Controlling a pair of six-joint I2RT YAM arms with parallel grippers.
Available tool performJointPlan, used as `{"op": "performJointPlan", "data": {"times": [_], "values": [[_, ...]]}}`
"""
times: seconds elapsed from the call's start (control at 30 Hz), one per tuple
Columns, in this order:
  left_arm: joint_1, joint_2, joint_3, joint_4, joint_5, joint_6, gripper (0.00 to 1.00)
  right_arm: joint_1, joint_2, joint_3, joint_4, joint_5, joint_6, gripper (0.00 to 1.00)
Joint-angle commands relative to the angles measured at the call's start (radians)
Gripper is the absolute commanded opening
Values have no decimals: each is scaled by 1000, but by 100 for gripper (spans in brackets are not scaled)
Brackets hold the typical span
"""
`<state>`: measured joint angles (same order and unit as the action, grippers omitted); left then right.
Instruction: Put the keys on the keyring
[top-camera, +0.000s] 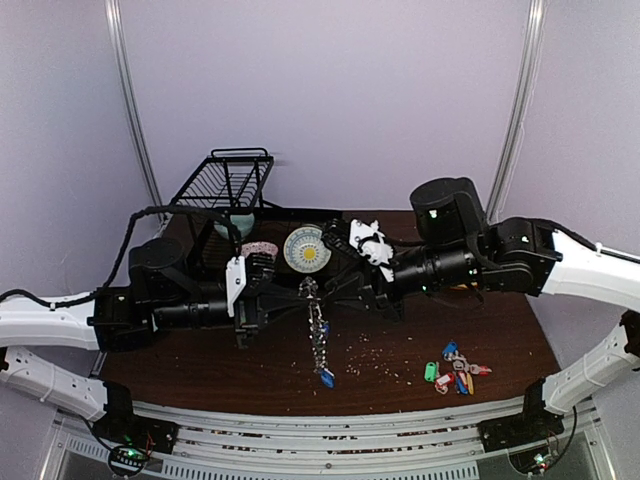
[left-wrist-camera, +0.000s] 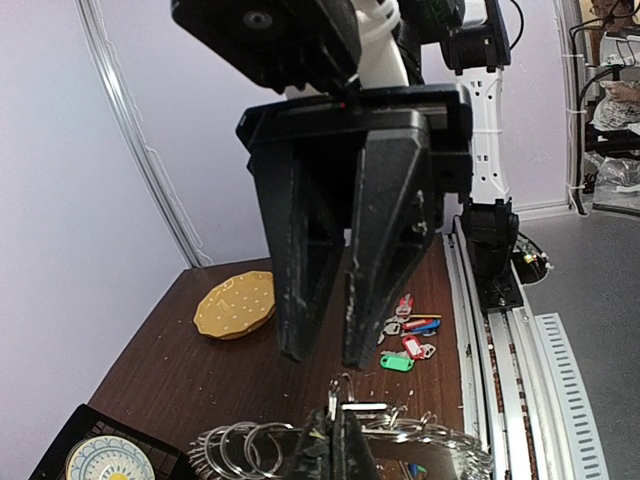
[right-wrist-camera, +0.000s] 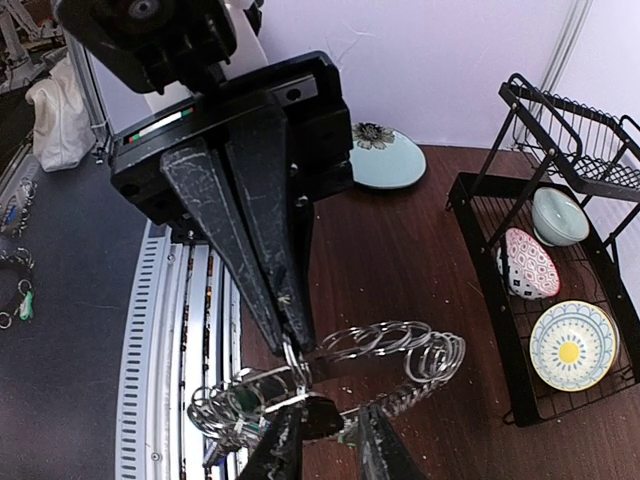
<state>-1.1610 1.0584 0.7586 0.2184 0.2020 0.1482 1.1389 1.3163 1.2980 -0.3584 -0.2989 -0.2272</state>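
The keyring (top-camera: 317, 330) hangs above the table between both arms, a chain of silver rings with a blue tag. My left gripper (top-camera: 303, 289) is shut on one small silver ring at its top; its closed fingertips show in the left wrist view (left-wrist-camera: 338, 425) over the keyring (left-wrist-camera: 450, 440). My right gripper (top-camera: 329, 286) faces it, with its jaws a little apart and nothing between them. The keyring (right-wrist-camera: 400, 345) sags below. The keys (top-camera: 457, 372) lie among red, blue and green tags on the table at right (left-wrist-camera: 398, 330).
A black dish rack (top-camera: 225, 185) stands at the back left, holding a yellow-patterned plate (right-wrist-camera: 572, 345), a pink bowl (right-wrist-camera: 528, 265) and a green bowl (right-wrist-camera: 558, 215). An ochre plate (left-wrist-camera: 235, 303) and a pale blue plate (right-wrist-camera: 385, 158) lie on the table. Metal rails (top-camera: 330, 440) line the near edge.
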Motion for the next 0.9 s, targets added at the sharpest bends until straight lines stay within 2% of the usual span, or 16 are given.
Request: {"op": "performJointPlan", "data": {"times": [0.0, 0.1, 0.17, 0.3, 0.47, 0.5, 0.6, 0.7, 0.77, 0.87], "values": [[3, -30, -2, 116, 14, 12, 0, 3, -29, -46, 133, -69, 67, 20], [3, -33, -3, 117, 18, 11, 0, 3, -15, -51, 142, -80, 73, 19], [3, -36, -5, 119, 22, 13, 0, 2, -10, -53, 144, -78, 75, 10], [3, -57, -20, 140, 26, 14, 0, 1, 0, -57, 140, -79, 74, 0], [3, -95, -68, 214, 60, 13, 0, 1, 27, -46, 144, -130, 85, 0], [3, -96, -70, 219, 60, 12, 0, 1, 33, -42, 144, -138, 86, 6], [3, -89, -63, 210, 60, 12, 0, 1, 32, -44, 149, -131, 83, 8], [3, -89, -64, 211, 66, 12, 0, 1, 33, -48, 162, -133, 84, 7], [3, -89, -65, 212, 68, 13, 0, 1, 32, -49, 171, -136, 88, 0], [3, -93, -68, 216, 66, 11, 0, 2, 27, -66, 193, -147, 88, 0]]}}
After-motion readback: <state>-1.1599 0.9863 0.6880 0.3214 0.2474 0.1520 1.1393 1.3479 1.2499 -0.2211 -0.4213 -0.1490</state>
